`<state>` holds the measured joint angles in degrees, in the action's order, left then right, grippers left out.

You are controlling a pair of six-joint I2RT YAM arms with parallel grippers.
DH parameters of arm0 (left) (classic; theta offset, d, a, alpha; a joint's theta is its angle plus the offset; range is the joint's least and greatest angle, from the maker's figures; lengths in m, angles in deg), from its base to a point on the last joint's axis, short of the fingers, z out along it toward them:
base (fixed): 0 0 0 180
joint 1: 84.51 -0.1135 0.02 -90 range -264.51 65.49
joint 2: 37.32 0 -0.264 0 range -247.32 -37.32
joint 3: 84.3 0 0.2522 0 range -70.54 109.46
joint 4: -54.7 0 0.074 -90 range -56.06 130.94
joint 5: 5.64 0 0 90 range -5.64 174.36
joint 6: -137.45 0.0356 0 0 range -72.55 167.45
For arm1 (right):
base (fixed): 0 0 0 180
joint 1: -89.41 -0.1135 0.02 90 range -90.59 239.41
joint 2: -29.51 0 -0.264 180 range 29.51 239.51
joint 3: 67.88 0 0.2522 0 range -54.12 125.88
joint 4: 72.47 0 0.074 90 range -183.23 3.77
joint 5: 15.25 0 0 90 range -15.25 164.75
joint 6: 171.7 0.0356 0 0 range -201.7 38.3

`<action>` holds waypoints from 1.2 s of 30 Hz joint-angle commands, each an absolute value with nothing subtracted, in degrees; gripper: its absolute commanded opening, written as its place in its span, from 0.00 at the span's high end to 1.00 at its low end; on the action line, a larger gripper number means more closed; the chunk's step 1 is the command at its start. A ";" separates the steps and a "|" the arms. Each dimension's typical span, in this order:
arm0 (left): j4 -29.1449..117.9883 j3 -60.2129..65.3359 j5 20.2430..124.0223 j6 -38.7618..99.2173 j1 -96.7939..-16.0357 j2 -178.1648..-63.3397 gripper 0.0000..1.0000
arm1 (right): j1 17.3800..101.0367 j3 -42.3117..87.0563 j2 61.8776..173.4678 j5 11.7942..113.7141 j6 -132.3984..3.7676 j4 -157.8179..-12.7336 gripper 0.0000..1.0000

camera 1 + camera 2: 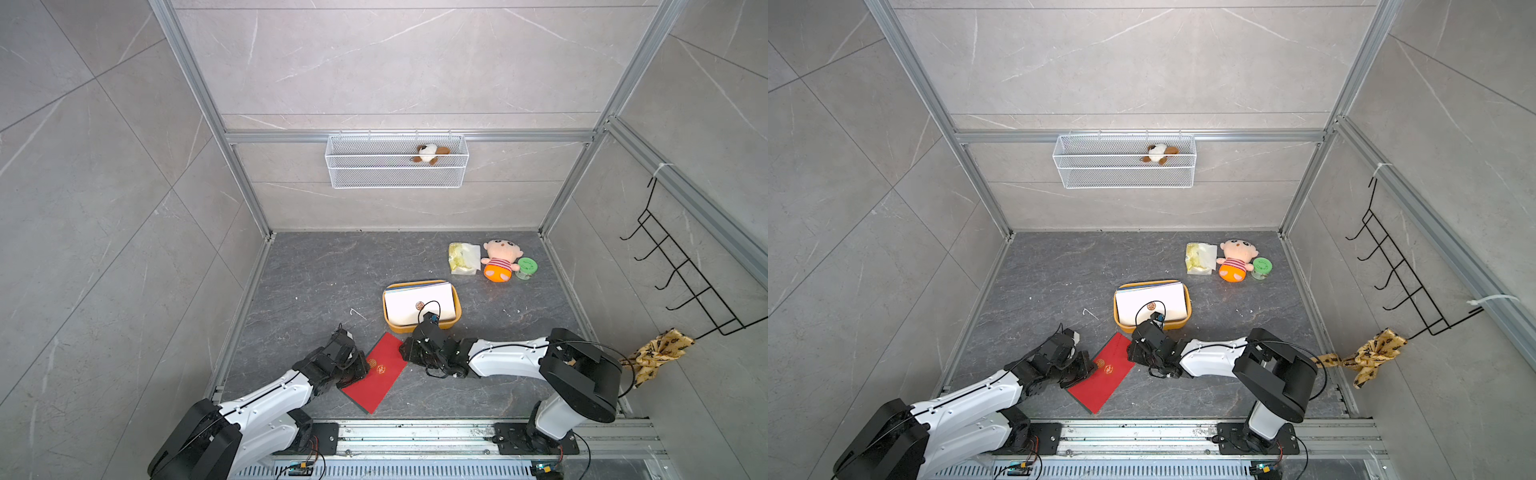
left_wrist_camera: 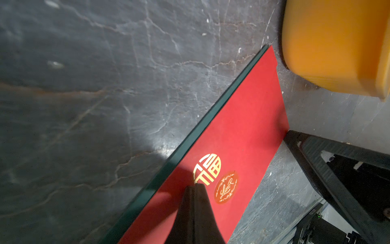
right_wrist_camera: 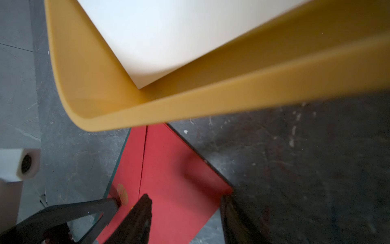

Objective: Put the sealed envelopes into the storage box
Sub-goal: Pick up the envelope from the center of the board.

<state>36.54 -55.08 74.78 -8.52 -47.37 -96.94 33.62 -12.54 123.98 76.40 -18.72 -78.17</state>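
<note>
My closed left pincer [image 2: 197, 185] pins the flat red paper envelope [image 1: 386, 382] near the counter's [image 1: 316, 282] front edge. My right pincer [image 3: 185, 197], fingers parted, hangs over its corner beside the shallow yellow-orange plastic tray [image 1: 397, 328]. Wrist views reveal a dark green envelope [image 2: 214, 112] beneath.

The left arm [image 1: 266, 399] reaches forward, low; left end effector [image 2: 197, 186] tilted down, jaws pressed together; right arm [image 1: 507, 357] stretches sideways toward it; right end effector [image 3: 185, 198] low, jaws parted, just beside the left one.
</note>
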 commanded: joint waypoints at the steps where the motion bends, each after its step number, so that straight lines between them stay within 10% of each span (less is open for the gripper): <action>1: 31.43 -56.85 75.91 -8.12 -47.07 -98.49 1.00 | 33.69 -13.87 125.48 73.59 -18.17 -75.10 0.44; 15: 40.21 -59.08 68.72 -10.17 -47.07 -96.68 1.00 | 33.69 -14.40 129.95 67.11 -12.71 -64.30 0.45; 24: 31.17 -52.91 78.58 -8.19 -47.07 -89.83 0.55 | 33.69 -13.46 124.67 72.36 -15.81 -75.35 0.45; 36: 26.77 -50.95 80.42 -5.29 -46.94 -93.46 0.52 | 33.07 -12.43 124.84 70.92 -14.87 -80.04 0.44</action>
